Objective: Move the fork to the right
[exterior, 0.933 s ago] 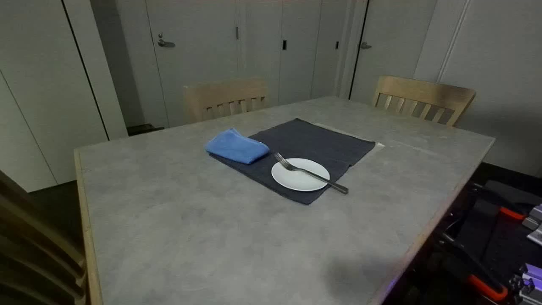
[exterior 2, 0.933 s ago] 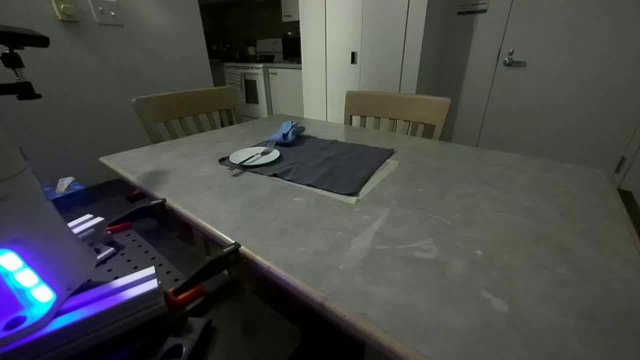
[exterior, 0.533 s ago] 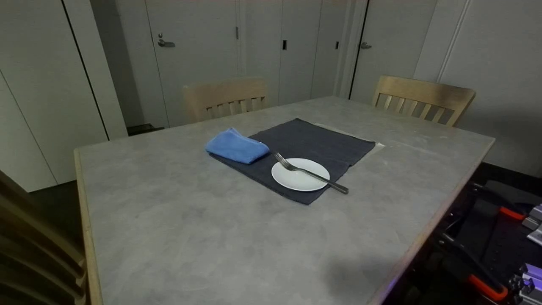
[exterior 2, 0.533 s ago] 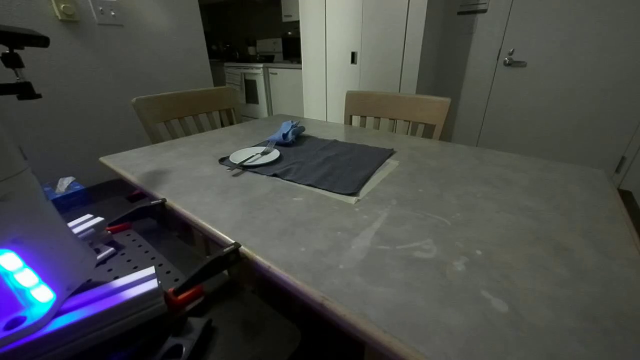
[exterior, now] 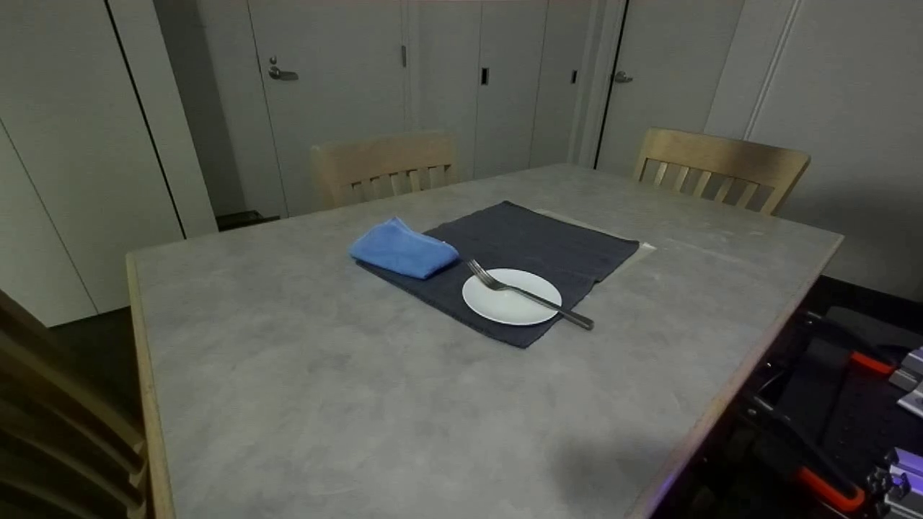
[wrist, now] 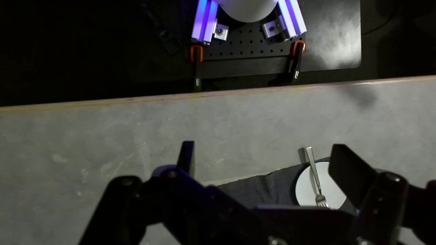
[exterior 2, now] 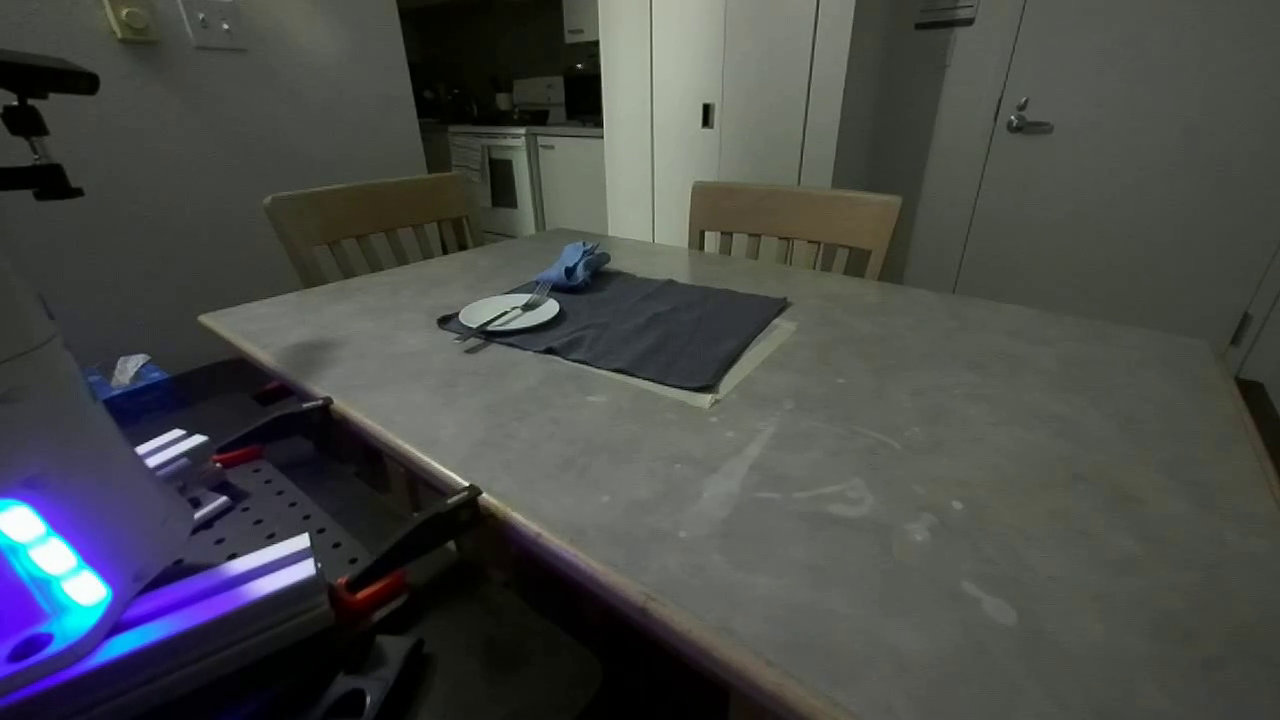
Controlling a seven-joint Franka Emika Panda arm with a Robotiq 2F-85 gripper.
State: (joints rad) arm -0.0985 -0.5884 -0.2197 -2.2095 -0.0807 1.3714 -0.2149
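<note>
The grey metal fork (exterior: pixel 533 297) lies across the small white plate (exterior: pixel 501 311), its handle reaching past the rim over the table. The fork (exterior 2: pixel 492 321) and plate (exterior 2: pixel 485 305) also show in an exterior view. In the wrist view the fork (wrist: pixel 315 173) rests on the plate (wrist: pixel 332 189), near the right-hand finger; its tine tips are partly cut off by the gripper body. My gripper (wrist: pixel 263 144) is wide open, with nothing between its fingers, high above the table. The gripper is out of view in both exterior views.
A dark placemat (exterior: pixel 541 234) lies under the plate, with a folded blue cloth (exterior: pixel 404 249) beside it. Clamps (exterior 2: pixel 420 535) grip the table's edge at the robot base (exterior 2: pixel 80 470). Wooden chairs (exterior: pixel 721 162) stand around the table (exterior: pixel 360 404).
</note>
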